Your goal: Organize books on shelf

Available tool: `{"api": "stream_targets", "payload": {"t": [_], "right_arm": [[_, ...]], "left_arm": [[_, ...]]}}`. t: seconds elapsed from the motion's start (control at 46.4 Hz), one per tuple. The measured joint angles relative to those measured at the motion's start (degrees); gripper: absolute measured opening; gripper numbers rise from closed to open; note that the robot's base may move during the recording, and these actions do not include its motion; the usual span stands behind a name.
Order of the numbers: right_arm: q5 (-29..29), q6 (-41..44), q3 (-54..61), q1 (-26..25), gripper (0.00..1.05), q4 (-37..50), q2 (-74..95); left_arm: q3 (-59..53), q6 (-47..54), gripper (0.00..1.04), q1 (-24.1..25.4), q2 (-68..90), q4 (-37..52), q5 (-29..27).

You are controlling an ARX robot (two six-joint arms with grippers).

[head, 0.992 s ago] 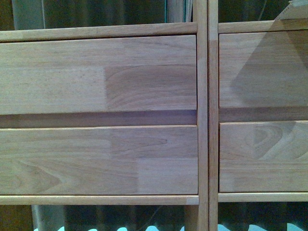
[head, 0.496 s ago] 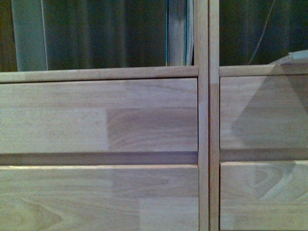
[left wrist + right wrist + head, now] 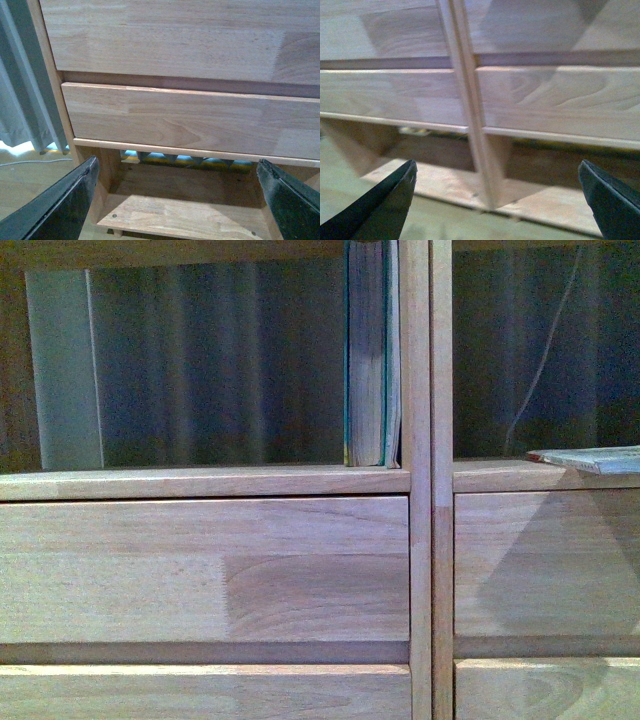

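1. A large light-wood shelving unit [image 3: 420, 480] fills the front view. It has square open-backed compartments above and plain flat wooden drawer fronts [image 3: 200, 570] below, with a doubled upright post between the two columns.
2. A dark pleated curtain [image 3: 220, 360] shows through the open backs. In the left wrist view a grey curtain [image 3: 20, 100] hangs beside the unit, above a pale wooden floor [image 3: 20, 180].
3. Tall green-covered books with cream page edges [image 3: 368, 350] stand upright at the right end of the left compartment, against the post.
4. A thin grey-covered booklet [image 3: 592, 458] lies flat on the floor of the right compartment, cut off by the picture's edge.
5. The left gripper [image 3: 177, 165] has its black fingers spread wide and is empty. It faces the lower drawer front and the open compartment beneath it.
6. The right gripper [image 3: 497, 165] is also spread wide and empty. Its blurred view faces the post, the drawers and the bottom compartments.
7. Both grippers point below the drawers, while the books sit above them; how far apart cannot be told.
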State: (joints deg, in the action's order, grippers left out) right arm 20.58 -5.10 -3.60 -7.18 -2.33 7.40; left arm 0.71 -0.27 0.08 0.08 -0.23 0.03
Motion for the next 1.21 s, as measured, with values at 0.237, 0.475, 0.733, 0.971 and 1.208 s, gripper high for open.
{"api": "stream_targets", "payload": {"t": [0.237, 0.475, 0.733, 0.971, 1.208], "right_arm": [[10.2, -17.2, -10.9, -3.1, 0.98, 19.9, 22.4], [1.4, -36.0, -22.3, 3.5, 0.98, 33.2, 40.0], [-4.5, -56.7, -35.0, 7.2, 0.98, 39.2, 59.6], [-8.3, -64.7, -42.1, 4.7, 0.98, 39.3, 69.3], [-10.3, -69.5, -44.9, 0.8, 0.98, 38.9, 74.0]], "left_arm": [[0.0, 0.0, 0.97, 0.0, 0.0, 0.0, 0.0], [0.0, 0.0, 0.97, 0.0, 0.0, 0.0, 0.0], [0.0, 0.0, 0.97, 0.0, 0.0, 0.0, 0.0], [0.0, 0.0, 0.97, 0.0, 0.0, 0.0, 0.0], [0.0, 0.0, 0.97, 0.0, 0.0, 0.0, 0.0]]}}
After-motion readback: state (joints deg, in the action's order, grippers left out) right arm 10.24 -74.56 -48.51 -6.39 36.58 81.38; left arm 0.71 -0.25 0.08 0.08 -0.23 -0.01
